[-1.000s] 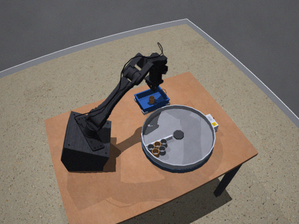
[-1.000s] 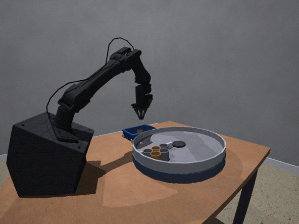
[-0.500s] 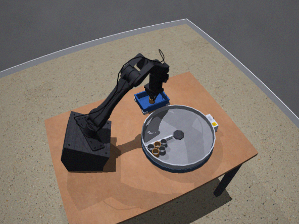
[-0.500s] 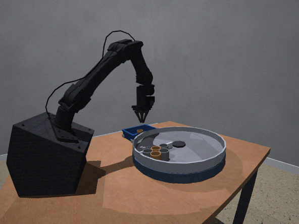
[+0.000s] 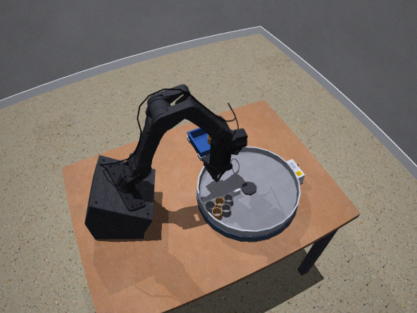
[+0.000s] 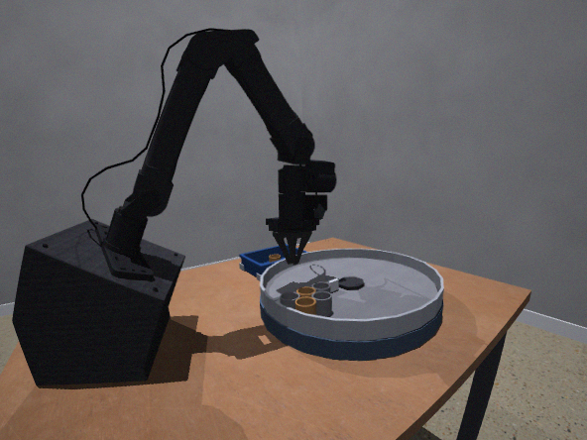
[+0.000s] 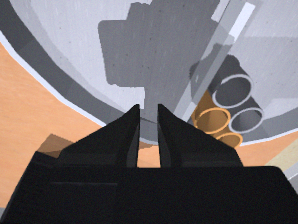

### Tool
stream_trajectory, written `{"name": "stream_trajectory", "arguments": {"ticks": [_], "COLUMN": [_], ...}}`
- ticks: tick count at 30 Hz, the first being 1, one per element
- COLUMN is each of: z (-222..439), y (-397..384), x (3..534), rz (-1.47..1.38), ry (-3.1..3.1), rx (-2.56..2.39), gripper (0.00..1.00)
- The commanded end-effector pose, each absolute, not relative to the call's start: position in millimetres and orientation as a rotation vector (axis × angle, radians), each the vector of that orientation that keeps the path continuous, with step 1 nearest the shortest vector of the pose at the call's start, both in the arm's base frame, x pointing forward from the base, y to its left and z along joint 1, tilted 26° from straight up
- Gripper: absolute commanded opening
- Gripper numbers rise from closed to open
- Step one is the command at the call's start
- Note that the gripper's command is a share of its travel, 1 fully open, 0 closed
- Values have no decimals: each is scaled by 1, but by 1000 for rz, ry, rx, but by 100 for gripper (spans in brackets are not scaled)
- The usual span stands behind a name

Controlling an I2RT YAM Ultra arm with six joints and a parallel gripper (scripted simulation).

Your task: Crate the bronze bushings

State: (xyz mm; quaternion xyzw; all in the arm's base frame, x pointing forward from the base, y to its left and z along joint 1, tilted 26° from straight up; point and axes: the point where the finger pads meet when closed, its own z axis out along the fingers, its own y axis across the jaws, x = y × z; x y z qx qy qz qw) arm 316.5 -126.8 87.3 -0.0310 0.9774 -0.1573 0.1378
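Observation:
The grey turntable (image 5: 248, 192) holds a tight cluster of bushings near its front left rim. Two are bronze (image 5: 220, 201) (image 5: 217, 211) and three are steel (image 5: 228, 197); the cluster also shows in the exterior view (image 6: 306, 297). In the wrist view the bronze bushings (image 7: 212, 119) lie next to the steel bushings (image 7: 232, 91), to the right of the fingers. My gripper (image 6: 293, 260) hangs just above the turntable's rim on the crate side, short of the cluster, partly open with nothing between the fingers. The blue crate (image 5: 198, 141) holds one bronze bushing (image 6: 274, 257).
A black octagonal hub (image 5: 249, 187) sits at the turntable's centre. The turntable has a raised rim and a dark blue base (image 6: 347, 342). A small white box (image 5: 296, 170) is at its far right side. The arm's black base block (image 5: 120, 201) stands on the table's left.

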Motion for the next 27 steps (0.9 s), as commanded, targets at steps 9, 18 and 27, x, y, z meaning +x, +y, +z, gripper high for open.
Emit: {"name": "stream_trajectory", "arguments": {"ticks": [9,18,27], "z": [100,105,105], "y": [-231,-246,-245], "x": [269,251,254], "rz": [-421,-424,-424], "ry": [2721,2721,2716], "rx": [-262,-262,-277], "gripper": [15,15,15]}}
